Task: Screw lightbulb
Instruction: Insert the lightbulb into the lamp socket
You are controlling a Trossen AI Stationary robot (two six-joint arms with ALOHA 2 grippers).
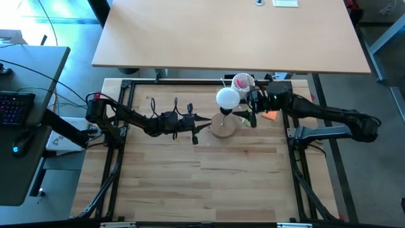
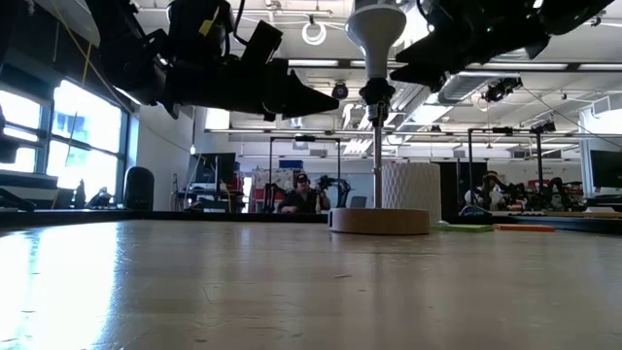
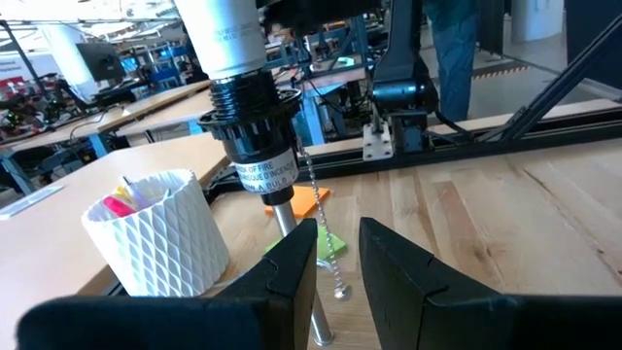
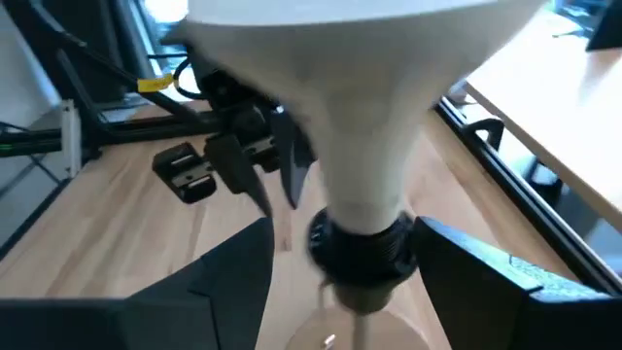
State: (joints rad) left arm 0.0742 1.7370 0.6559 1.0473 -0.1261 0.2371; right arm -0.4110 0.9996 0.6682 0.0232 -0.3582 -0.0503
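Observation:
The white lightbulb (image 1: 228,98) stands upright with its screw base in the black socket (image 2: 377,93), on a thin stem above a round wooden base (image 2: 379,221). It also shows in the right wrist view (image 4: 364,117) and the left wrist view (image 3: 225,34). My right gripper (image 4: 355,277) is open, with one finger on each side of the socket (image 4: 360,248) just below the bulb's neck. My left gripper (image 3: 337,267) is open by a narrow gap. It is held level, left of the stem (image 3: 284,216) and short of it, touching nothing. My right gripper stands level, from the table's right side, with its open fingers on either side of the socket's top (image 4: 394,243). I cannot tell whether either finger touches it.
A white ribbed cup (image 1: 242,82) with pink contents stands just behind the lamp. It also shows in the left wrist view (image 3: 155,233). Orange and green bits (image 1: 269,115) lie right of the base. A bead pull chain (image 3: 326,233) hangs from the socket. A person (image 2: 299,194) sits far behind the table.

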